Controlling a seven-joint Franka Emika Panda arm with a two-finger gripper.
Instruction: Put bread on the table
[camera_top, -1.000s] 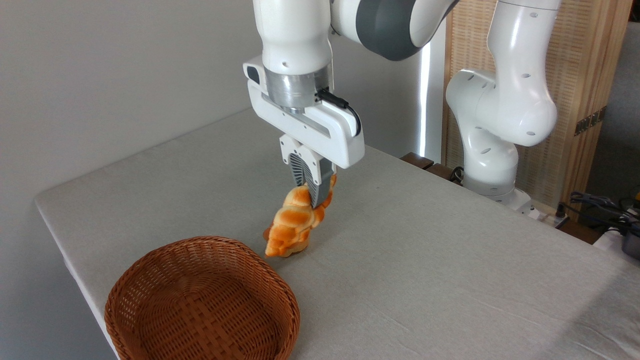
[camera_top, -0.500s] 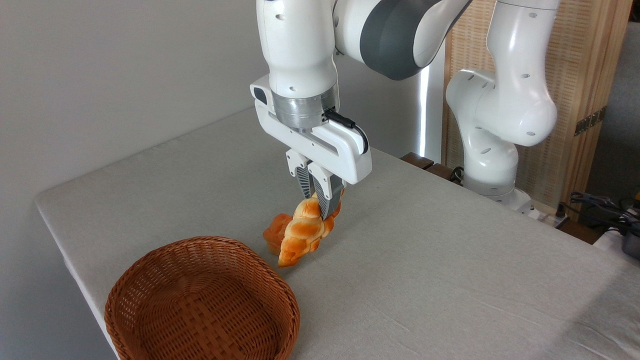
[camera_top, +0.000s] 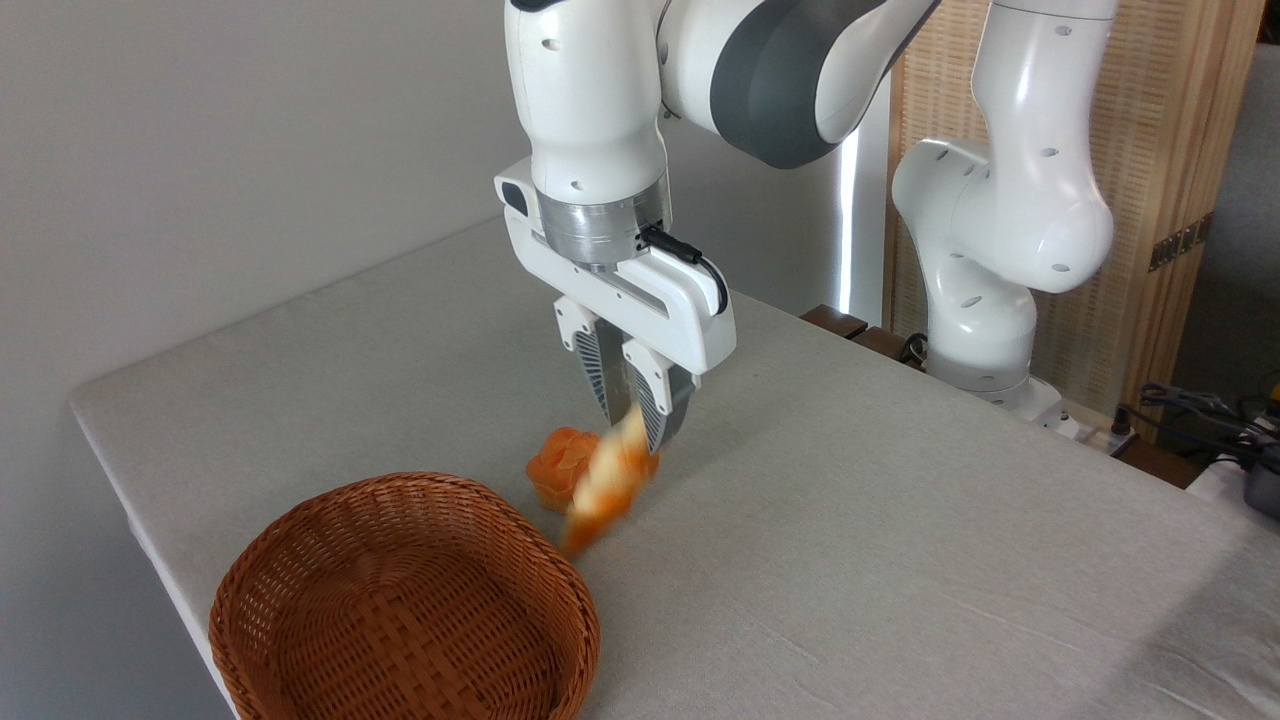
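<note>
No writing can be read anywhere. The gripper (camera_top: 637, 412) has its fingers spread apart, gripping nothing. Just below them the bread (camera_top: 607, 487) is a blur, steeply tilted, lower end toward the basket (camera_top: 400, 605), over the table (camera_top: 900, 520), beside a bun (camera_top: 556, 464).

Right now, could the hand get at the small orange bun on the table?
Probably not cleanly: the blurred bread lies just below the open hand, overlapping the bun from this view.
</note>
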